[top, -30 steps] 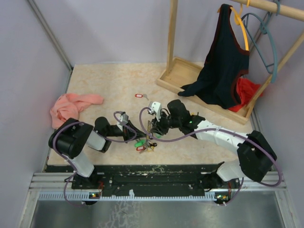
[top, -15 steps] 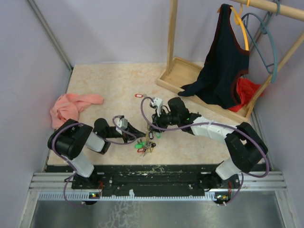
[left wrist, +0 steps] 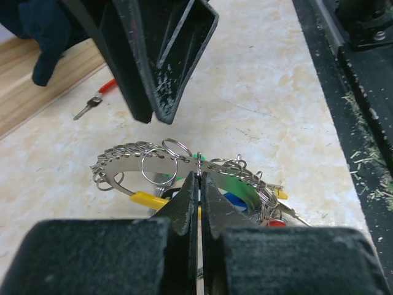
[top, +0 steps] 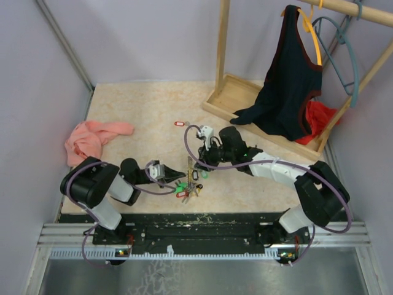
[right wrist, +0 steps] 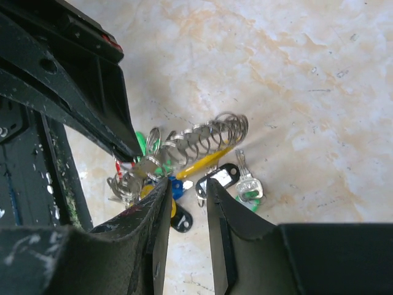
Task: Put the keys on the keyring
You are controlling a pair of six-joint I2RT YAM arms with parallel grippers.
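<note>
2 grippers at keyring (left wrist: 132, 161), lying on table (top: 135, 104) between arms. Pinched shut on its edge: left gripper (left wrist: 198, 179). Part spread over bunched keys (right wrist: 221, 176), nothing seen held: right gripper (right wrist: 187, 184). Threading step; next likely calls for fetching loose red-tagged key (top: 179, 123).

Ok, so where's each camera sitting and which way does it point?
Top: above and behind, looking down on the table; left arm and right arm show.
Left wrist: looks along the shut left gripper at the keyring.
Right wrist: looks down past the open right gripper at it.
Shared: both wrists see the keyring and the other gripper.
</note>
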